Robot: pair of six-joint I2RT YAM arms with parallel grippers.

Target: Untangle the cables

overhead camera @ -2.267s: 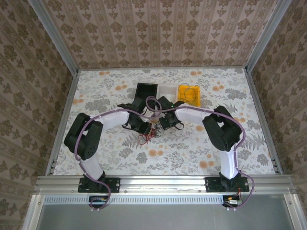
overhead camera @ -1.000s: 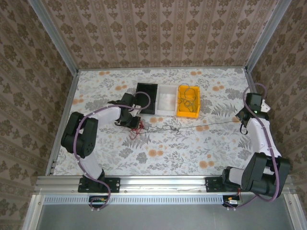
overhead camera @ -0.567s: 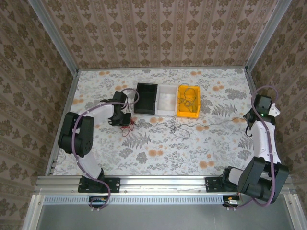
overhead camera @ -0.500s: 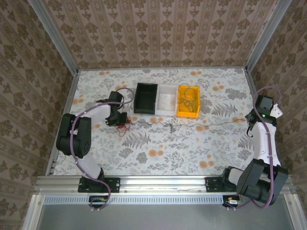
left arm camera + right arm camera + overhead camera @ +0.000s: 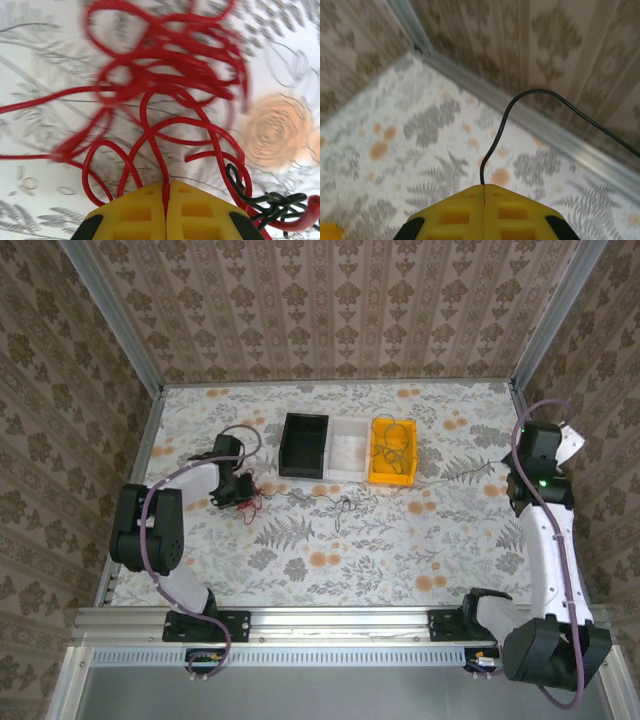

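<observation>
The left claw [image 5: 165, 189] is clamped shut on the red cable [image 5: 150, 82] over the tabletop [image 5: 40, 55], while the right claw [image 5: 484, 190] pinches the black cable [image 5: 540, 90] tightly.

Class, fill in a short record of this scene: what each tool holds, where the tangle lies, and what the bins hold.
Left tool: shut on the red cable
Right tool: shut on the black cable, near the far right corner
Tangle: on the table, at the left tool
Orange bin: holds a yellowish cable
Black bin: looks empty
</observation>
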